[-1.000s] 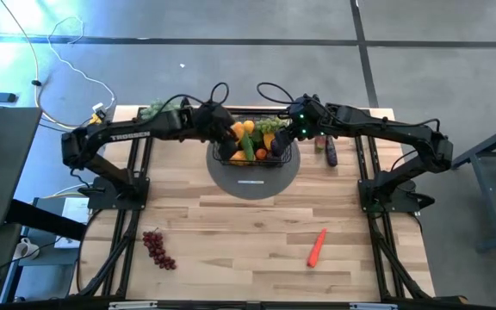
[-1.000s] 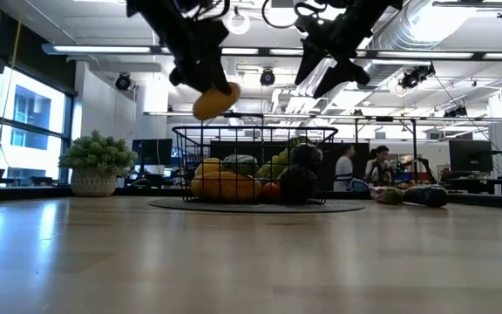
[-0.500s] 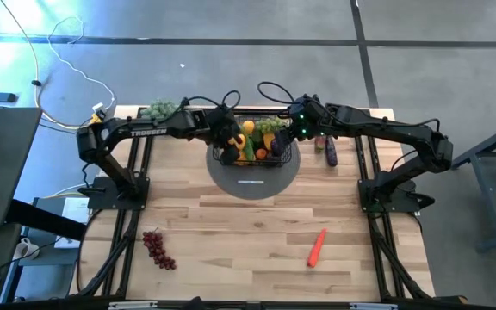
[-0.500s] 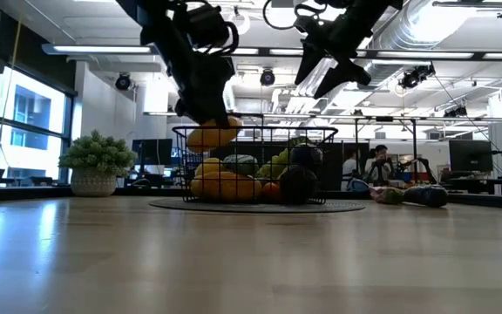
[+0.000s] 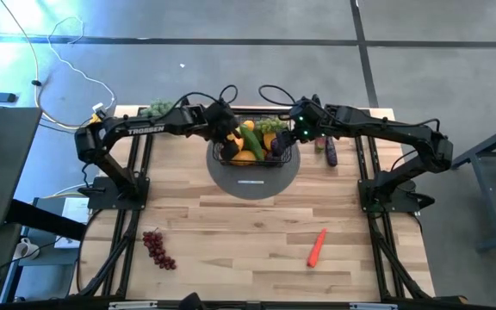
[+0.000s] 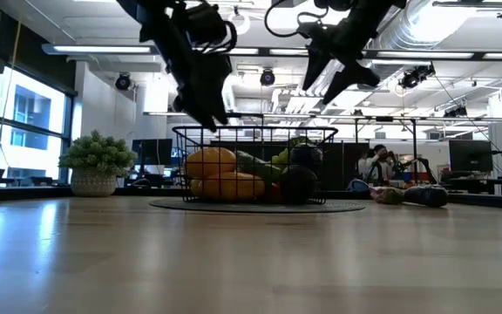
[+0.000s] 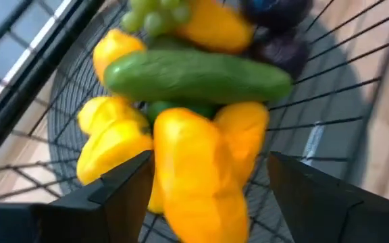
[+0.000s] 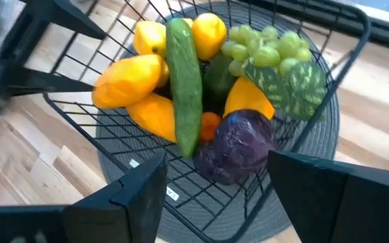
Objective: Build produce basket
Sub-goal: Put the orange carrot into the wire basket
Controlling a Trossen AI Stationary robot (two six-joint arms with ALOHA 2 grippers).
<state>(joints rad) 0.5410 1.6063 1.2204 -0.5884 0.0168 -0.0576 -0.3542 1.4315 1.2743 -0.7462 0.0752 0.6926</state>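
Both grippers, left (image 5: pixel 225 131) and right (image 5: pixel 298 131), hang with fingers apart and empty over the basket (image 5: pixel 252 158), upper centre; its smooth, light-looking produce (image 8: pixel 184 88) likely wants mid-body pinches.

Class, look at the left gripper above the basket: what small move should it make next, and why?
Probably lift clear. The left gripper hangs over the basket with jaws open and empty, and the yellow mango lies among the fruit below. Red grapes and a carrot wait on the table.
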